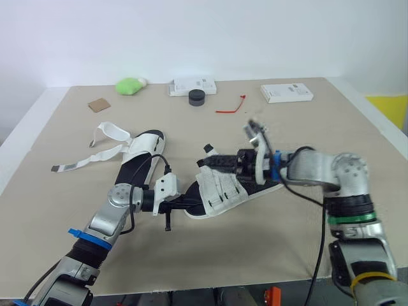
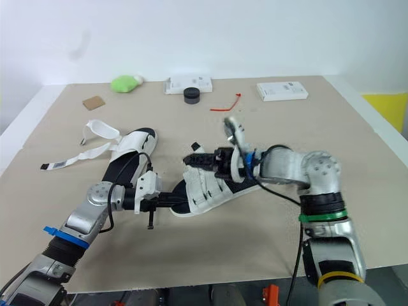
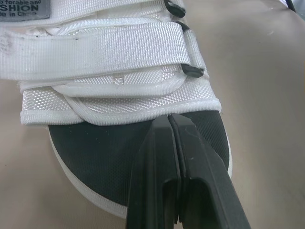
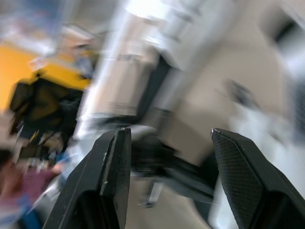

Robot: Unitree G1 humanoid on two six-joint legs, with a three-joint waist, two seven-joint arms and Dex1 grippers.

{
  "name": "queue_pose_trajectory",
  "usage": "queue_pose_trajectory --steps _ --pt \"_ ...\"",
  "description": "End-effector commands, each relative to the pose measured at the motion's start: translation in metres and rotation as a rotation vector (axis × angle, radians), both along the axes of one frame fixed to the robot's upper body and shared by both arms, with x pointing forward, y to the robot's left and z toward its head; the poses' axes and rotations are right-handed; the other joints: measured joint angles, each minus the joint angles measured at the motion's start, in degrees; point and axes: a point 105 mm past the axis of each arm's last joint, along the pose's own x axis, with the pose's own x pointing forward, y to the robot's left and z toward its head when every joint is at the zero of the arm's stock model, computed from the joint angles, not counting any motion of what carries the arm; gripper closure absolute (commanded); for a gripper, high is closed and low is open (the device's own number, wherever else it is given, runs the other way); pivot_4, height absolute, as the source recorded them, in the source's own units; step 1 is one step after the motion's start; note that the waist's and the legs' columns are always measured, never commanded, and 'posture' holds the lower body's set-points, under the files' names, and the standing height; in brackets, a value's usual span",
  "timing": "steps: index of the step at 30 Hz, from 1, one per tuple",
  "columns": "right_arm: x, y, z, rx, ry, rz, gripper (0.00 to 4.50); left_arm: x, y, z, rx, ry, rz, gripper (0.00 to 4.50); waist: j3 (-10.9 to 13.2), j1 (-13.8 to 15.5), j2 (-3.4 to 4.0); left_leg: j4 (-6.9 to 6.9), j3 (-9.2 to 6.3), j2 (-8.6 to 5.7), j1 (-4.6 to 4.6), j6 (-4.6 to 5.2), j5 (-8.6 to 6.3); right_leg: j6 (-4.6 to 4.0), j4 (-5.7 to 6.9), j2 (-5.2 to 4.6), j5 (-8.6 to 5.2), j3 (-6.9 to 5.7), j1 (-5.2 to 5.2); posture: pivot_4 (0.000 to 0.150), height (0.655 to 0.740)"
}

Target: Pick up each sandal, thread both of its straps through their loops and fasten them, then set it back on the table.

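While the second sandal [image 1: 141, 152] lies nearby, left pincer [image 3: 170, 118] rests closed, right pincer [image 4: 167, 132] spread.

We see, along the far edge of the tan surface [image 1: 268, 242]: green soft lump [image 1: 131, 85], white box [image 1: 192, 85] with a black round puck [image 1: 196, 97] just in front, red cable tie [image 1: 231, 107], second white box [image 1: 286, 93]. Cardboard square [image 1: 99, 105] sits near the green lump.

The table [image 1: 287, 229] bears an open sandal [image 1: 143, 145], a strapped sandal [image 1: 220, 191] and a black puck [image 1: 196, 97].
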Motion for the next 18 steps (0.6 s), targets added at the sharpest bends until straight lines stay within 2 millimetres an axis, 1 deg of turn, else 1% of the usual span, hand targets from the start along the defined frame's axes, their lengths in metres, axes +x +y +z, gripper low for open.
queue_pose_trajectory --steps 1,2,4,6,7,9,11,13,15,18 --pt "-0.032 -0.02 0.039 -0.007 -0.277 0.1 1.59 -0.008 0.004 -0.023 0.056 0.083 0.002 4.5 0.0 0.12 0.0 0.0 -0.06 -0.02 -0.03 0.0 0.0 0.03 0.0 0.0 -0.04 -0.01 -0.01 0.15 0.74" --pt "-0.037 -0.027 0.036 -0.041 -0.315 0.11 1.59 -0.007 0.003 -0.015 0.022 0.068 0.003 4.5 0.0 0.06 -0.01 0.0 -0.13 -0.04 -0.12 0.0 0.0 0.05 -0.02 -0.02 -0.09 -0.05 -0.03 0.15 0.74" --pt "-0.045 -0.036 0.021 -0.148 -0.361 0.136 1.59 -0.004 0.003 -0.003 -0.021 0.046 0.008 4.5 -0.04 0.0 -0.07 0.0 -0.16 -0.05 -0.18 0.17 -0.12 0.06 -0.07 -0.02 -0.19 -0.1 -0.05 0.15 0.74" --pt "-0.049 -0.043 0.008 -0.218 -0.381 0.164 1.59 -0.003 0.003 0.008 -0.053 0.028 0.005 4.5 0.0 -0.02 -0.03 0.01 -0.15 -0.05 -0.17 0.26 -0.19 0.07 -0.06 -0.02 -0.2 -0.13 -0.07 0.15 0.74" --pt "-0.051 -0.048 0.001 -0.267 -0.405 0.184 1.59 -0.002 0.005 0.019 -0.088 0.014 0.005 4.5 0.1 -0.07 0.05 0.0 -0.15 -0.04 -0.19 0.27 -0.19 0.11 -0.05 0.01 -0.18 -0.15 -0.12 0.15 0.74" --pt "-0.055 -0.056 -0.01 -0.331 -0.43 0.228 1.59 -0.002 0.007 0.034 -0.13 -0.004 0.003 4.5 0.35 -0.1 0.21 0.01 -0.12 -0.03 -0.25 0.27 -0.19 0.19 -0.03 0.02 -0.1 -0.14 -0.23 0.15 0.74" --pt "-0.053 -0.065 -0.018 -0.386 -0.458 0.248 1.59 -0.003 0.009 0.047 -0.154 -0.015 -0.004 4.5 0.73 -0.14 0.2 0.03 -0.08 -0.02 -0.26 0.27 -0.19 0.22 -0.02 0.04 -0.04 -0.14 -0.27 0.15 0.74" --pt "-0.044 -0.077 -0.029 -0.434 -0.465 0.238 1.59 -0.008 0.013 0.06 -0.164 -0.037 -0.018 4.5 0.95 -0.21 0.13 0.05 -0.05 0.01 -0.24 0.26 -0.19 0.23 -0.02 0.06 0.0 -0.14 -0.28 0.15 0.74" --pt "-0.04 -0.084 -0.036 -0.462 -0.47 0.254 1.59 -0.013 0.018 0.066 -0.147 -0.053 -0.032 4.5 1.07 -0.2 0.02 0.06 0.0 0.04 -0.24 0.26 -0.19 0.22 -0.02 0.07 0.03 -0.14 -0.3 0.15 0.74" --pt "-0.037 -0.086 -0.044 -0.475 -0.476 0.285 1.59 -0.02 0.027 0.068 -0.105 -0.06 -0.037 4.5 1.3 -0.15 0.09 0.06 0.05 0.0 -0.25 0.23 -0.19 0.24 -0.02 0.02 0.02 -0.1 -0.3 0.15 0.74"
